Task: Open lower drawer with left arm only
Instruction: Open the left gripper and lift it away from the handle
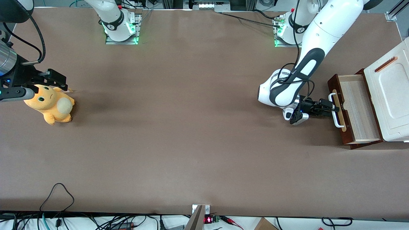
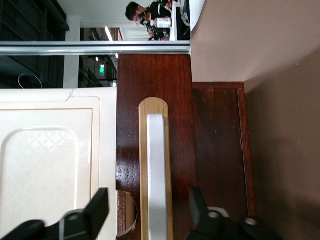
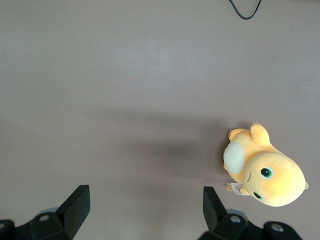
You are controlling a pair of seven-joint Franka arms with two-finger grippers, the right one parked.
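The lower drawer (image 1: 356, 110) sits at the working arm's end of the table (image 1: 191, 127), under the white cabinet top (image 1: 388, 92). It is already pulled out a long way, and its pale wood inside shows. The task looks nearly done.

What could go wrong from here? The hand (image 1: 332, 108) is right at the white loop handle (image 1: 336, 110), and in the left wrist view its fingers (image 2: 97, 207) stand wide apart, one on each side of the handle (image 2: 156, 170), and do not seem to squeeze it. If the arm pulls more like this, the fingers may slip off the handle and the drawer would stop moving. If the hand does hook the handle and pulls too far, the drawer could come right out of the cabinet and tip. A crooked pull could also drag the whole cabinet along the table, since nothing seems to hold it down.

The left arm (image 1: 314, 44) reaches down from its base and bends low over the table just beside the drawer front. Its wrist is turned so the hand lies flat and points straight at the drawer, with the handle between the two fingers.
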